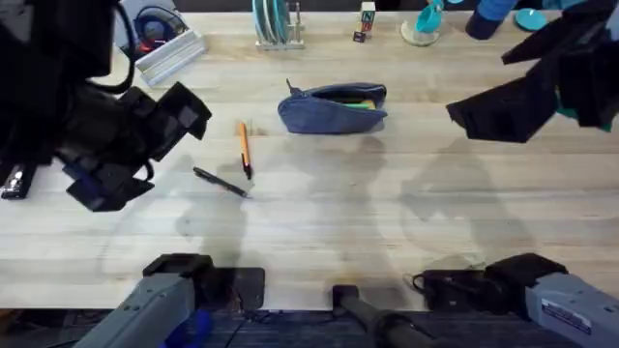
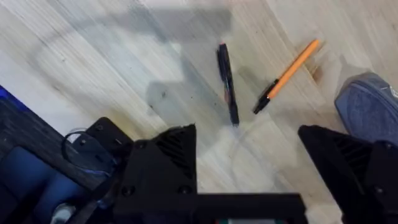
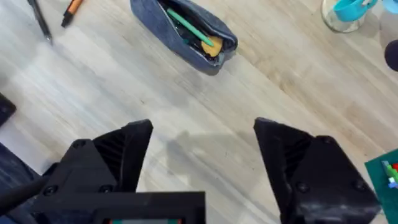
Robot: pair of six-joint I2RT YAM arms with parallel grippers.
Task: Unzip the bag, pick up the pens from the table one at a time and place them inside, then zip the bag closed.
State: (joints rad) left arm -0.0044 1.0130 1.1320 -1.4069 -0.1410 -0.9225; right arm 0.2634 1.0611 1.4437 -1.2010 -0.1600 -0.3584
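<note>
One bag [image 1: 334, 107] lies unzipped on one wooden table [image 1: 387, 222]. Two pens rest on the bare wood — one orange pen [image 1: 245, 148] and one black pen [image 1: 220, 182]. Inside the pouch two more things show — one green stick [image 3: 186, 27] and one yellow-orange piece [image 3: 211, 45]. Two grippers: left gripper [image 2: 249, 155], right gripper [image 3: 202, 146].

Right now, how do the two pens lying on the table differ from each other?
Colour: the orange pen has an orange barrel with a dark tip, while the black pen is dark all over. Thickness: the black pen looks about as thick as the orange pen. Place: the orange pen lies closer to the bag; the black pen lies nearer the arms' bases. Both rest flat on the table, outside the open bag, untouched by either gripper.
</note>
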